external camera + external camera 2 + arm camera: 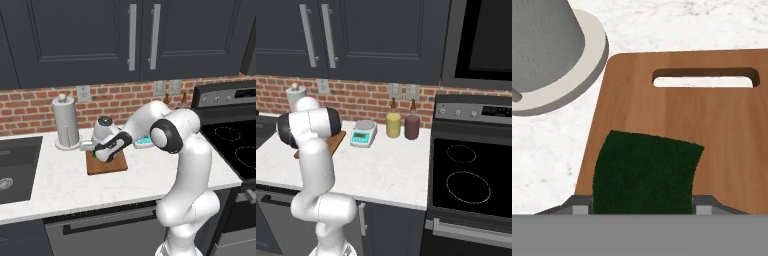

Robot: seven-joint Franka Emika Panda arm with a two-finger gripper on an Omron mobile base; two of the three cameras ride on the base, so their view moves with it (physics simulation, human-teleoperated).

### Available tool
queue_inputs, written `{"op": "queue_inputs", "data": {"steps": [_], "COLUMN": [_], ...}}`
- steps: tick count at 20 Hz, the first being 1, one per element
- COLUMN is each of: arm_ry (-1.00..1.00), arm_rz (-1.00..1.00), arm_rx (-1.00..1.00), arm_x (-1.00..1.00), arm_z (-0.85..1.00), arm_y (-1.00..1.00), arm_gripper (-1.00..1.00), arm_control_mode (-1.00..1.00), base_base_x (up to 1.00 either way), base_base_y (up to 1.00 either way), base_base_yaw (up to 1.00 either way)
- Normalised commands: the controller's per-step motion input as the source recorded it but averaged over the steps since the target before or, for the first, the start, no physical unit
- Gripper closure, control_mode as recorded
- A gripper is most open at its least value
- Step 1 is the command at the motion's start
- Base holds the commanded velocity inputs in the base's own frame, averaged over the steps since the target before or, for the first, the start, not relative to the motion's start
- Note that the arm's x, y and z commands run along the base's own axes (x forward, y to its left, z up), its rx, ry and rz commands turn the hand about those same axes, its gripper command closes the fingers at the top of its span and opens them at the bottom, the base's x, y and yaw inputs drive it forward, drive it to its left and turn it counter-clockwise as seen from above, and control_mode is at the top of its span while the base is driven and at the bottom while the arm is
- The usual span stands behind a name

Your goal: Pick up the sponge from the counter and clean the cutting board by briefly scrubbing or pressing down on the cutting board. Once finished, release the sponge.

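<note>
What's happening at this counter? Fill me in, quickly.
The white arm is reaching down over the cutting board with the sponge held in its gripper, one finger at each side of it. The sponge's dark green face sits over the end of the board away from its handle slot. Whether it is actually pressing on the wood cannot be told. The board lies on the counter next to the paper towel holder. The sponge has not been released.

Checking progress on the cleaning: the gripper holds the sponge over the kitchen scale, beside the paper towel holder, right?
Not quite. The hand view shows the sponge in the gripper over the cutting board, not the scale; the paper towel holder is indeed beside it.
</note>
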Motion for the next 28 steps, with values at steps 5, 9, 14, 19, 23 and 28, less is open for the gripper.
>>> {"op": "queue_inputs", "data": {"steps": [5, 9, 14, 19, 23, 28], "arm_ry": [0.0, 0.0, 0.0, 0.0, 0.0, 0.01], "arm_rz": [0.0, 0.0, 0.0, 0.0, 0.0, 0.0], "arm_rx": [0.0, 0.0, 0.0, 0.0, 0.0, 0.01], "arm_x": [0.62, 0.46, 0.03, 0.0, -0.06, -0.11], "arm_z": [0.0, 0.0, 0.0, 0.0, 0.0, 0.0], "arm_y": [0.0, 0.0, 0.0, -0.11, -0.36, -0.31], "arm_gripper": [1.0, 1.0, 1.0, 1.0, 1.0, 1.0], "arm_control_mode": [-1.0, -1.0, -1.0, -1.0, -1.0, -1.0], "base_base_x": [0.0, 0.0, 0.0, 0.0, 0.0, 0.0], "base_base_y": [0.0, 0.0, 0.0, 0.0, 0.0, 0.0], "base_base_yaw": [0.0, 0.0, 0.0, 0.0, 0.0, 0.0]}}
